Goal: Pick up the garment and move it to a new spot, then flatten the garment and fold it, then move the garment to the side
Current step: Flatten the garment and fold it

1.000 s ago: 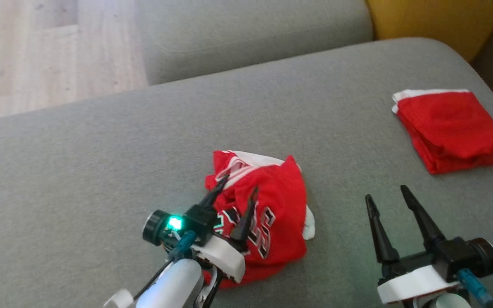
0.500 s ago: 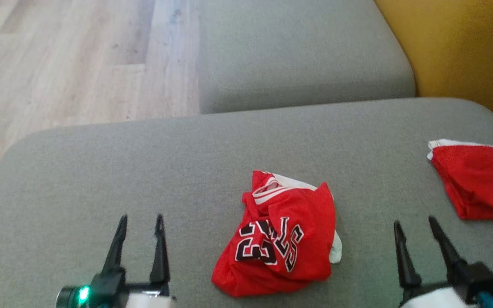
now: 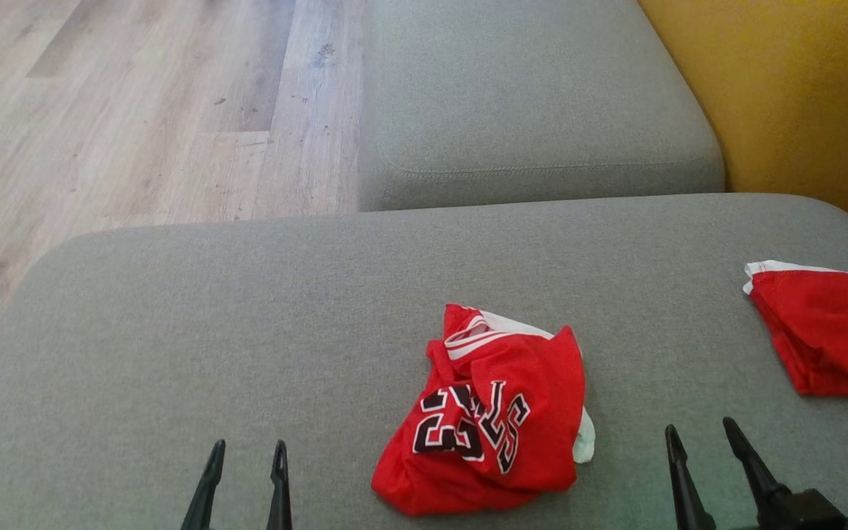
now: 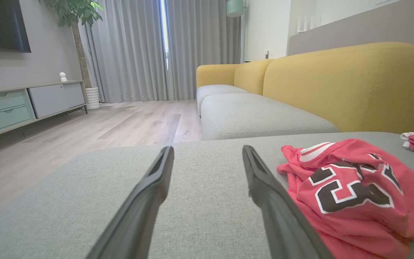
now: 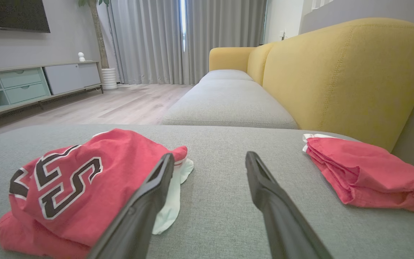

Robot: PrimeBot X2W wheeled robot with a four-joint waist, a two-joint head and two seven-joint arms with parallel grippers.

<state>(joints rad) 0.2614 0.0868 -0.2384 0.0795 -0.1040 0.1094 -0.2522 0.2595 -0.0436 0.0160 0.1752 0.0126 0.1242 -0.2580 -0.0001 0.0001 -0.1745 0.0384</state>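
A crumpled red jersey (image 3: pixel 494 416) with black-and-white numbers and white trim lies in a heap on the grey sofa cushion (image 3: pixel 247 316). The left wrist view has the jersey (image 4: pixel 350 190) to the right of my fingers; the right wrist view has it (image 5: pixel 81 187) on the left. My left gripper (image 3: pixel 247 450) stands open at the bottom edge, left of the jersey and apart from it, holding nothing. To the jersey's right my right gripper (image 3: pixel 700 434) is open too, with bare cushion between its fingers.
A second red garment (image 3: pixel 825 327), folded, rests at the cushion's right edge, also in the right wrist view (image 5: pixel 361 176). A further grey seat cushion (image 3: pixel 534 110) lies beyond, a yellow sofa back (image 3: pixel 799 88) on the right, wooden floor (image 3: pixel 122 110) on the left.
My left gripper has let go of the jersey and drawn back to the lower left, open. The head camera has tilted, shifting the whole picture. The jersey lies slumped where it was dropped.
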